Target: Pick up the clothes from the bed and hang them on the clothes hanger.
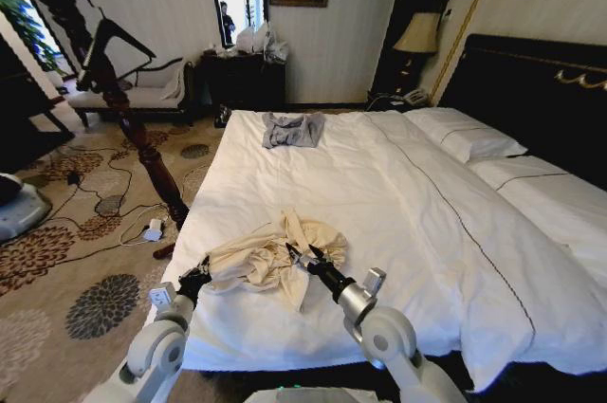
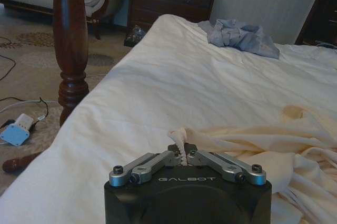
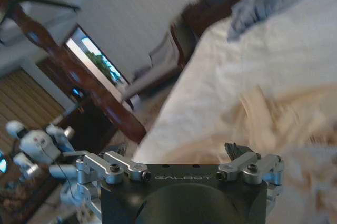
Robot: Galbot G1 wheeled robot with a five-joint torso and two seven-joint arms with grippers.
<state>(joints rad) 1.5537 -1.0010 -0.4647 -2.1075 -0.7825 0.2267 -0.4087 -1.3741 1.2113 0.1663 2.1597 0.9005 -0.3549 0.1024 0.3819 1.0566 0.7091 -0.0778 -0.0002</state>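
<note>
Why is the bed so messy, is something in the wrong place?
Two things lie loose on the white duvet bed: the crumpled cream long-sleeved garment near the foot edge, pinched by the left gripper, and a small grey garment bunched farther up.

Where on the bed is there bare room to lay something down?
The white duvet is bare between the grey garment and the crumpled cream garment, and from there toward the pillows. The near edge is crowded: left pincer grips the cream fabric, and right pincer is open over it.
</note>
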